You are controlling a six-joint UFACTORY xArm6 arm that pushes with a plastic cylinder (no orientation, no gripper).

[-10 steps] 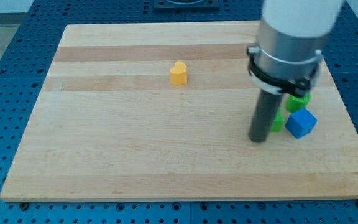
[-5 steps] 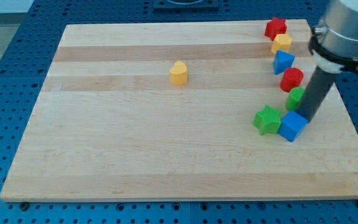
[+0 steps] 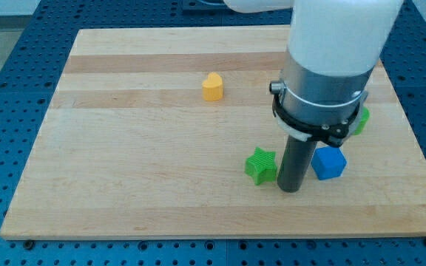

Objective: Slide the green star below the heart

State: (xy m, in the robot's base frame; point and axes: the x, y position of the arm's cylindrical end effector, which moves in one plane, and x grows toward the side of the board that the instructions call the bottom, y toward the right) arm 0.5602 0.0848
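One camera view: the arm is standing upright, its wide body hiding the board's (image 3: 124, 185) right-hand top. My tip (image 3: 290, 189) is pressing beside the green star's (image 3: 261, 165) right edge, carrying nothing. The yellow heart (image 3: 212, 86) is sitting well up-left. A blue cube (image 3: 329, 162) is crowding the rod's right; another green block (image 3: 360, 120) is peeking out behind.

Bright, even overhead light, soft short shadows, sharp focus throughout
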